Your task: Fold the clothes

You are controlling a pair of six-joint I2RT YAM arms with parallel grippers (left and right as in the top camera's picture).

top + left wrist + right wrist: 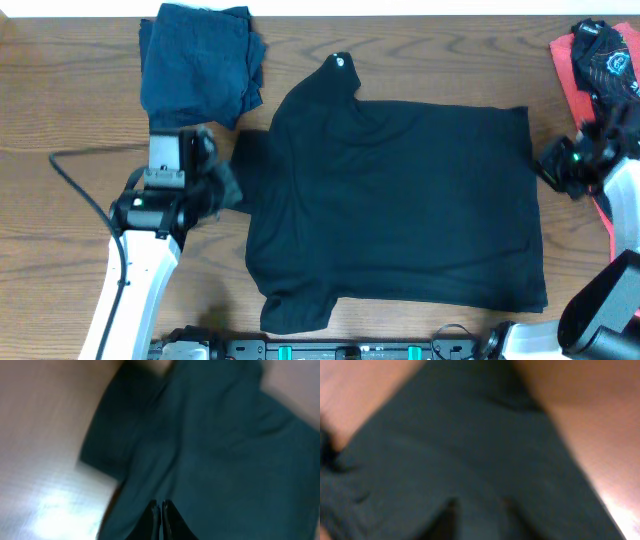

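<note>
While left pincer (160,510) hangs pressed together over black shirt (400,200) sleeve, right pincer (548,165) at opposite edge, slightly open.

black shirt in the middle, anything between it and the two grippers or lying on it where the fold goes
Nothing visible. The left gripper is at a sleeve of the black shirt, the right gripper at its opposite edge. The folded navy shirt and the coral-red pile lie off to the sides, not on it.

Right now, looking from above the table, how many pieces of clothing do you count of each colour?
Black shirt, spread flat: 1
Navy folded bundle: 1
Red and black garment, right edge: 1
Total: 3
</note>
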